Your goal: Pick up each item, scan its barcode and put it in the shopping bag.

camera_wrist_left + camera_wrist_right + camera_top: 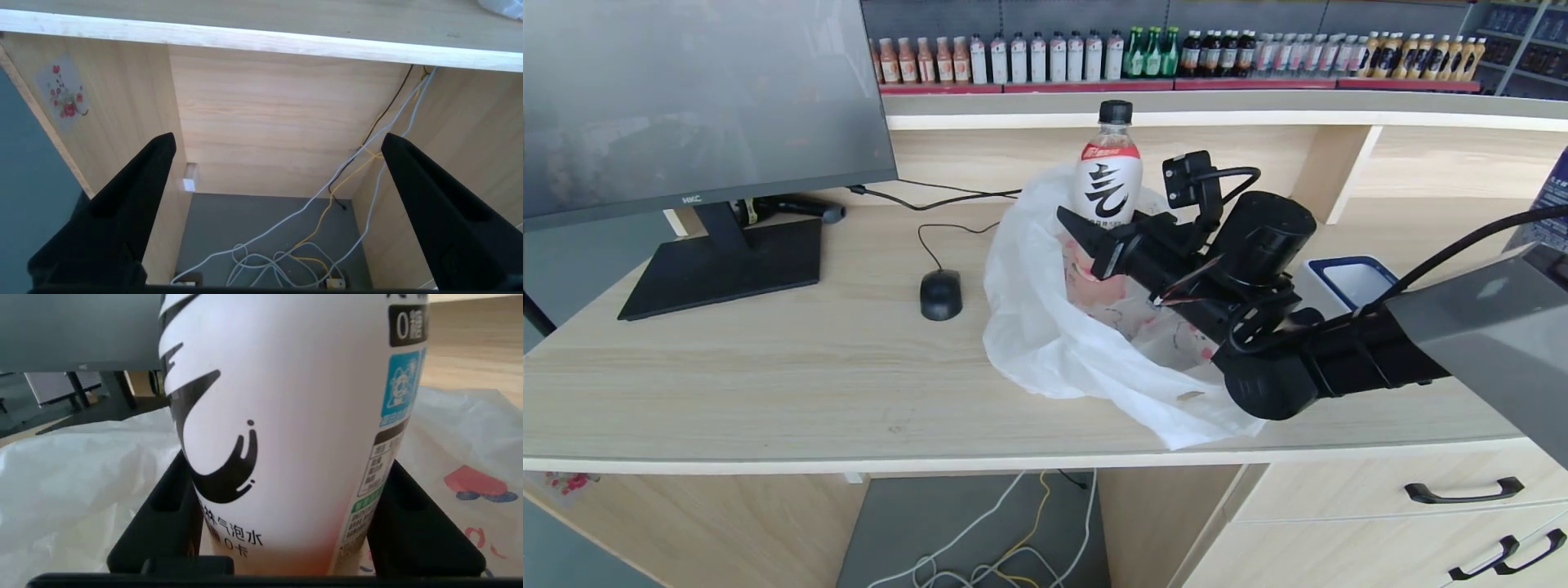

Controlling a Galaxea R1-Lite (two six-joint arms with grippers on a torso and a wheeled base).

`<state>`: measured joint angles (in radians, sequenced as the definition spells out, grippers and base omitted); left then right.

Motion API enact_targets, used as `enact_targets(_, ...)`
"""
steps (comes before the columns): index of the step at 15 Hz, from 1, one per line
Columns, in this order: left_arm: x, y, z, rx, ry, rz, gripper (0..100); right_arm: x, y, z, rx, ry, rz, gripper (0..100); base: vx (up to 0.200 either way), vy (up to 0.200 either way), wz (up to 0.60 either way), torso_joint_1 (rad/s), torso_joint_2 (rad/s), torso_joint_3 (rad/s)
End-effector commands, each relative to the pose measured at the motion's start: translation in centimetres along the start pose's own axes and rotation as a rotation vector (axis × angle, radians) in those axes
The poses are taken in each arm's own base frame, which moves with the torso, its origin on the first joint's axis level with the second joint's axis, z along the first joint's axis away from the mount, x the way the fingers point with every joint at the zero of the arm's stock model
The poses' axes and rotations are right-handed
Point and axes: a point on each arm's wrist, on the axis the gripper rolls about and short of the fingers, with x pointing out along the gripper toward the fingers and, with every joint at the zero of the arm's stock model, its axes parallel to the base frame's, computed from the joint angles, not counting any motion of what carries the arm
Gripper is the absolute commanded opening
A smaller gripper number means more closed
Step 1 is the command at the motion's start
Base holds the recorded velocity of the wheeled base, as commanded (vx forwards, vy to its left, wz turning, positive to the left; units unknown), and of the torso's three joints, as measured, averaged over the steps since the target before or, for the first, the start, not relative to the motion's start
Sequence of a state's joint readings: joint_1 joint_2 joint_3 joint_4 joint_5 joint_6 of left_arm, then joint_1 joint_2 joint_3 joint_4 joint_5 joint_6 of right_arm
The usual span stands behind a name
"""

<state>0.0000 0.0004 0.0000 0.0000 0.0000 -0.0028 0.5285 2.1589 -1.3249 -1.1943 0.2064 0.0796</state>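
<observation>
One bottle is in hand. The shopping bag [1045, 343] lies beneath and around the right gripper [1094, 241], its mouth open upward. The bottle [1107, 175] stands upright, long axis vertical, clamped low on its body between that gripper's fingers [409, 514], its cap above them. Its base seems already inside the bag's mouth, though plastic hides it. The left gripper [274, 159], spread wide and empty, hangs below the counter [245, 37] edge, well away; the right arm is nearer.
</observation>
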Motion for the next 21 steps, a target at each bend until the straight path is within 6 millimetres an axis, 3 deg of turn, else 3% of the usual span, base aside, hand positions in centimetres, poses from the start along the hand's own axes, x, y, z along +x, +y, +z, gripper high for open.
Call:
enact_targets(1, 0.0, 0.0, 0.0, 0.000, 0.000, -0.002, 100, 0.0, -0.4, -1.1, -0.007, 0.021, -0.010, 0, 0.000, 0.000, 0.00, 0.000, 0.00, 0.000)
enact_targets(6, 0.0, 0.0, 0.0, 0.000, 0.000, 0.000, 100, -1.6, -0.7, -3.5, -0.028, 0.053, -0.016, 0, 0.000, 0.000, 0.00, 0.000, 0.00, 0.000)
enact_targets(21, 0.0, 0.0, 0.0, 0.000, 0.000, 0.000, 100, -2.1, -0.7, -4.0, -0.031, 0.056, -0.016, 0, 0.000, 0.000, 0.00, 0.000, 0.00, 0.000)
